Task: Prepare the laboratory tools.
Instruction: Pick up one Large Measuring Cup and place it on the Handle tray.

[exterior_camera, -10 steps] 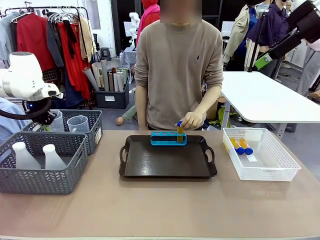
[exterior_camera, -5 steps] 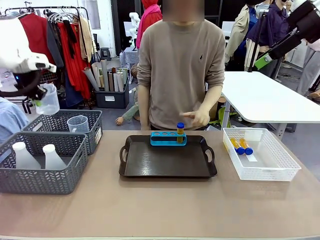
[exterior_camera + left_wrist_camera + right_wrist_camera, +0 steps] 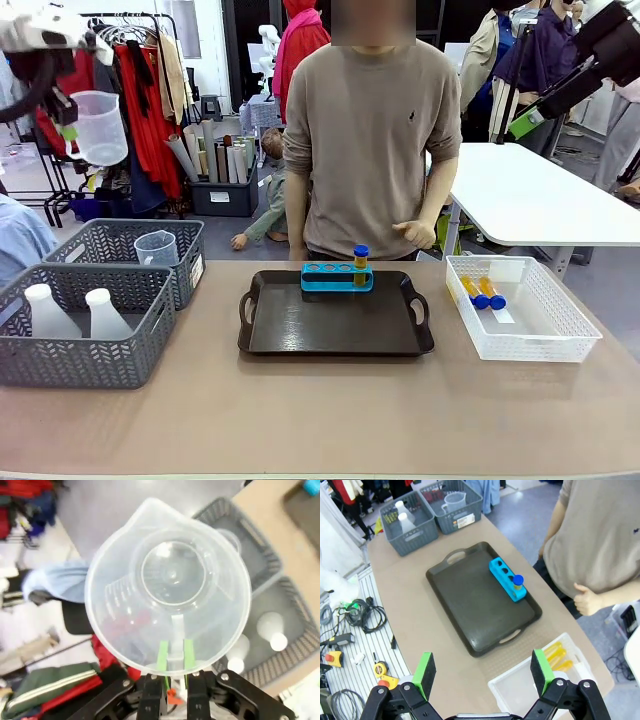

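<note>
Plainly, the left gripper is pinched shut on the clear beaker, its green pads clamping the thin handle strip at the rim. In the front view the beaker hangs high at the far left, well above the two grey baskets. It looks empty and thin-walled, so I judge it light, smooth and a little springy. Held at one edge it could swing or twist, and the handle is the surest place to hold it. The right gripper hovers high over the table's right side with its jaws wide apart and nothing between them. On the dark tray the blue rack sits at the far edge, with one capped tube upright in its right-end hole. Two more tubes lie in the white mesh basket to the right. Two white flasks stand in the near grey basket, their lower bodies hidden by its wall, and a second beaker stands in the far one. Most of the left arm is cut off by the frame, and the held beaker's scale marks are too blurred to read. The person's hand hangs free behind the tray.
</note>
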Motion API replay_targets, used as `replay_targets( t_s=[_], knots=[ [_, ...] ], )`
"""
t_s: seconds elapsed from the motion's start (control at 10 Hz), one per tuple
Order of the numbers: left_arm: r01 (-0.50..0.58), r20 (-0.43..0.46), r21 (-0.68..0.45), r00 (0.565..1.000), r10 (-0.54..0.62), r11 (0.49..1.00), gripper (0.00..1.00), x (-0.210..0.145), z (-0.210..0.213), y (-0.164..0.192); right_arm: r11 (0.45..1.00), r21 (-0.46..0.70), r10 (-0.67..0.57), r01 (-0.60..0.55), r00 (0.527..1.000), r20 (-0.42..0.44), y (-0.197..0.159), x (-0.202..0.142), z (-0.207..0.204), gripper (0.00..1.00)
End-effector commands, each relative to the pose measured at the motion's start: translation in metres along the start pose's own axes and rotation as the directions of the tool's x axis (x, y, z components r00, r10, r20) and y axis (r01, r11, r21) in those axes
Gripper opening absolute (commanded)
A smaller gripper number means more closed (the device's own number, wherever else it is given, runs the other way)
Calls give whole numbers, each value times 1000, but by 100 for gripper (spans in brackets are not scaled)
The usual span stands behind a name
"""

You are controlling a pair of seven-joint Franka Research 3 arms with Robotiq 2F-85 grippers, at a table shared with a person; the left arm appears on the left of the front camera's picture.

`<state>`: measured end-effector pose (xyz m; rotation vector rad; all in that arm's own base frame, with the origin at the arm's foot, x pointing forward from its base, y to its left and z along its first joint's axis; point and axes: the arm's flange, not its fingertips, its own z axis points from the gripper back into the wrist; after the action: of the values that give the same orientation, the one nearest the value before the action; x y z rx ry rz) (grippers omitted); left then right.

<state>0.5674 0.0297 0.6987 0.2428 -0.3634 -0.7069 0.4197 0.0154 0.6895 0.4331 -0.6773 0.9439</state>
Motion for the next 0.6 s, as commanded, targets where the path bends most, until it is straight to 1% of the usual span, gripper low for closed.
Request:
replay_targets(
  t_s=[0.0,0.1,0.2,0.3,0.4,0.5],
  knots=[
    [135,20,-52,991,-134,990,0,0,33,-4,1000,2,4,-4,1000,4,1,1,1,100],
    [192,34,-57,981,-190,980,0,0,51,-8,1000,2,4,-4,1000,4,1,1,1,100],
    [215,57,-62,976,-212,975,0,-3,67,-11,1000,2,4,-4,1000,4,1,1,1,100],
    [210,65,-62,976,-206,976,0,-5,78,-13,1000,2,4,-4,1000,4,1,1,1,100],
    [188,48,-72,982,-185,980,0,-7,78,-10,1000,2,4,-4,1000,4,1,1,1,100],
    [200,47,-46,979,-198,979,0,1,74,-21,1000,2,4,-4,1000,4,1,1,1,100]
  ],
)
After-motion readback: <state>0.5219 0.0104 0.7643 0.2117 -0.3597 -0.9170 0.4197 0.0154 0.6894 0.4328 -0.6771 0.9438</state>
